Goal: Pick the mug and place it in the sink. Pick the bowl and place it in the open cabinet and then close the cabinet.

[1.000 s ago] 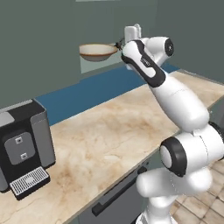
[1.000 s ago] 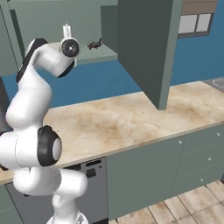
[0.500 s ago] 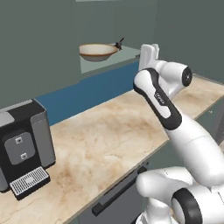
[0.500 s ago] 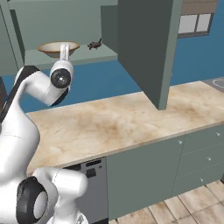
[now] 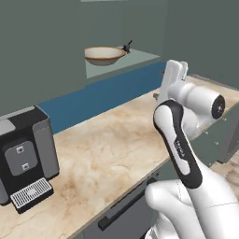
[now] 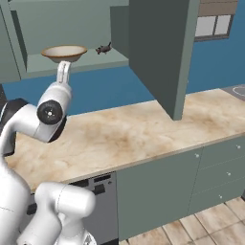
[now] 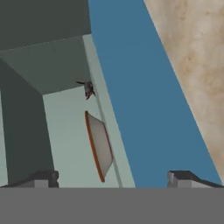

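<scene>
The wide shallow cream-tan bowl (image 5: 104,55) with its darker brownish rim sits on the pale bottom shelf of the dull grey-green wall cabinet (image 6: 79,63), near the shelf's front edge, so the placing looks done; what remains, judging by the task, is shutting the door. Just beside the bowl, deeper along the shelf, lies a small dark object (image 6: 103,48) (too small to identify). The cabinet's flat grey-green door panel (image 6: 160,52) stands swung wide open, edge-on to the room, well to the side of the bowl in the right base view.

The two-finger gripper (image 7: 113,177) is empty, its jaws spread wide with nothing between them; it is below and in front of the bowl, pointing up toward the shelf.

To close the cabinet well, the arm should probably travel around to the outer face of the door, beyond the bowl's side of the opening, and push on the panel near its free edge, far from the hinge. A flat, steady push following the door's arc should work better than a jab. The bowl's closeness to the shelf lip is worth watching: the door may brush it.

Below the bowl runs the blue backsplash (image 5: 84,100), then the beige marbled stone counter (image 6: 139,139).
</scene>
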Robot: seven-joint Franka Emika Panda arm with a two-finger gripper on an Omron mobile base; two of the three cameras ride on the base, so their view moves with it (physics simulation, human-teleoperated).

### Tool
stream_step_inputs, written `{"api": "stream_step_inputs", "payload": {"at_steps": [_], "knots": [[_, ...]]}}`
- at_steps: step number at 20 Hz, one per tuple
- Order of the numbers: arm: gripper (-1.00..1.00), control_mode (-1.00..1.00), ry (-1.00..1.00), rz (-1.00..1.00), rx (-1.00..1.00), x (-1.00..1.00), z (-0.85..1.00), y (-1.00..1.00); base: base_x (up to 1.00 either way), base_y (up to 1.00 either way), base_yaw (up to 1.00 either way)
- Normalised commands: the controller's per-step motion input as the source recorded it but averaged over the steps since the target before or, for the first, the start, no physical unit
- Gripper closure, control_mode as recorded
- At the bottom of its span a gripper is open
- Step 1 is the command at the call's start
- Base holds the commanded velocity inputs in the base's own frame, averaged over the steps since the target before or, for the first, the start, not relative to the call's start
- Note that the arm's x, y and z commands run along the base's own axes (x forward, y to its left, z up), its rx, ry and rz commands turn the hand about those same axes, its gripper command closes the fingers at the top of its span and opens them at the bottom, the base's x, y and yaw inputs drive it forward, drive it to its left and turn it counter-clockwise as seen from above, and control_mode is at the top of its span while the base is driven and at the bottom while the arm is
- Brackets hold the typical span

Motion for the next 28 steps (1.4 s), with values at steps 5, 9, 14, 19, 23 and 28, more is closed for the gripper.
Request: {"api": "stream_step_inputs", "payload": {"at_steps": [5, 9, 14, 19, 23, 28], "knots": [[-1.00, -1.00, 0.02, -0.01, 0.04, -0.89, 0.17, -0.36, 0.00, 0.00, 0.00], [-1.00, -1.00, 0.00, -0.01, 0.09, -0.66, 0.28, -0.38, 0.00, 0.00, 0.00], [-1.00, -1.00, 0.02, 0.00, 0.07, -0.49, 0.19, -0.54, 0.00, 0.00, 0.00], [-1.00, -1.00, 0.00, 0.00, 0.03, -0.40, 0.02, -0.48, 0.00, 0.00, 0.00], [-1.00, -1.00, 0.00, 0.00, 0.00, -0.13, 0.00, -0.38, 0.00, 0.00, 0.00], [-1.00, -1.00, 0.00, 0.00, 0.00, -0.02, 0.00, -0.34, 0.00, 0.00, 0.00]]}}
